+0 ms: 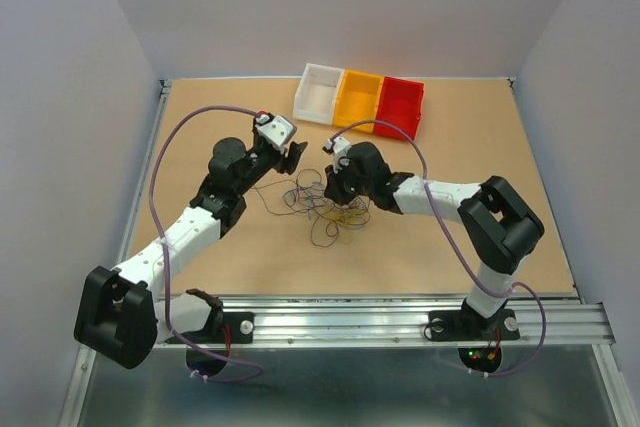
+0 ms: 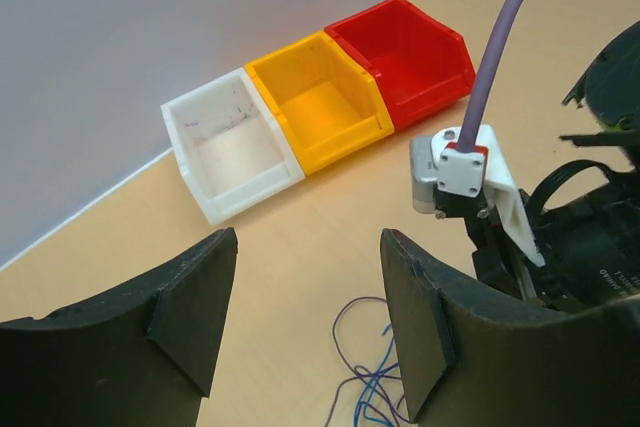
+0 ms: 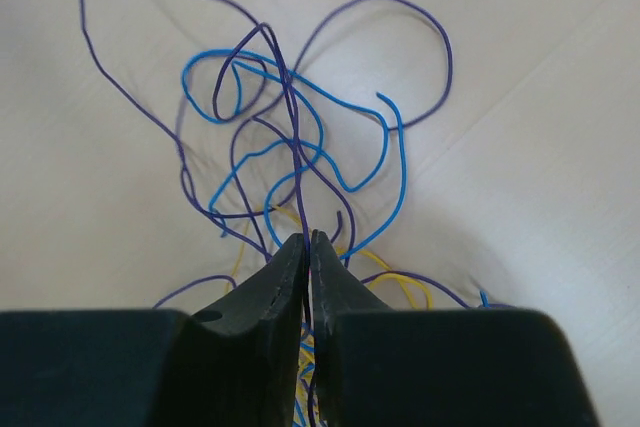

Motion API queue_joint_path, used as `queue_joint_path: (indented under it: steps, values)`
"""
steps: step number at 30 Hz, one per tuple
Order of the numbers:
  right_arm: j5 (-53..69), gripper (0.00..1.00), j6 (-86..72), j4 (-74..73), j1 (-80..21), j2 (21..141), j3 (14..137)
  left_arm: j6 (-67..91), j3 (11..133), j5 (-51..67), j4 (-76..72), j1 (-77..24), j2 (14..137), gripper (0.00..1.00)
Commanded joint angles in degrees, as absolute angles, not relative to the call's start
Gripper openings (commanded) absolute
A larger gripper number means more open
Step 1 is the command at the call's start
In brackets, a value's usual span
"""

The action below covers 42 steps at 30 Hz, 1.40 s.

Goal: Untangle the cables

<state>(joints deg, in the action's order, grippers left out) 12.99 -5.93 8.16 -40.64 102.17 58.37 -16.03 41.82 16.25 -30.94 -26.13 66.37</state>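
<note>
Cables (image 1: 322, 205) lie in a loose tangle on the table (image 1: 527, 186), about midway between the two arms and nearer than the three bins. From above, the left gripper (image 1: 293, 156) hangs just left of and beyond the tangle. The right gripper (image 1: 339, 196) points down into its right side. The white bin (image 1: 320, 94), orange bin (image 1: 358, 99) and red bin (image 1: 401, 106) sit side by side at the far edge.

In the left wrist view, the left gripper (image 2: 305, 287) stands wide apart with nothing between its fingers (image 2: 195, 302). A few cables (image 2: 365, 379) show on the wood below, and the three bins lie beyond.

In the right wrist view, the right gripper (image 3: 308, 250) is pinched together on a purple strand (image 3: 293, 137) of the cables (image 3: 300, 162). That strand runs straight up from between the fingertips. Blue loops (image 3: 392, 172) and more purple ones spread over the table beyond, and yellow wire (image 3: 405, 285) shows just right of the fingers.
</note>
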Motion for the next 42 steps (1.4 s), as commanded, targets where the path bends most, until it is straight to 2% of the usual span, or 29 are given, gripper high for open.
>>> queue_joint_path:
  steps: [1, 12, 15, 21, 24, 27, 30, 37, 42]
  values:
    - [17.14, 0.12, -2.55, 11.6, -41.22, 95.38, 64.16, -16.44, 44.74, 12.84, -33.22, -25.93, 65.57, 0.7]
    - [18.11, 0.08, -2.19, 14.24, -41.22, 79.74, 65.73, -9.06, 41.93, 7.46, -39.02, -19.7, 62.67, 0.71]
    - [16.26, 0.01, -4.39, 13.45, -41.22, 76.56, 71.88, -6.51, 41.66, 9.84, -40.08, -16.89, 62.4, 0.71]
    - [22.84, 0.01, -9.49, 13.62, -41.22, 75.85, 90.32, -5.18, 41.57, 15.1, -40.78, -15.12, 62.93, 0.71]
    - [20.23, 0.01, -10.37, 13.62, -41.22, 78.04, 99.03, -5.8, 41.4, 18.97, -41.04, -15.12, 63.72, 0.7]
    - [12.41, 0.01, -8.97, 13.54, -41.22, 81.03, 106.31, -5.98, 41.31, 23.18, -41.57, -15.12, 64.25, 0.7]
    - [12.03, 0.01, -7.74, 13.36, -41.22, 83.31, 110.11, -5.45, 40.52, 29.68, -42.89, -15.03, 63.46, 0.76]
    - [17.22, 0.01, -10.11, 13.36, -41.31, 82.53, 108.11, -1.07, 36.74, 22.85, -48.24, -12.23, 57.14, 0.85]
    - [16.61, 0.01, -11.77, 13.45, -41.22, 80.33, 101.35, 0.97, 33.67, 34.43, -52.37, -10.55, 52.56, 0.89]
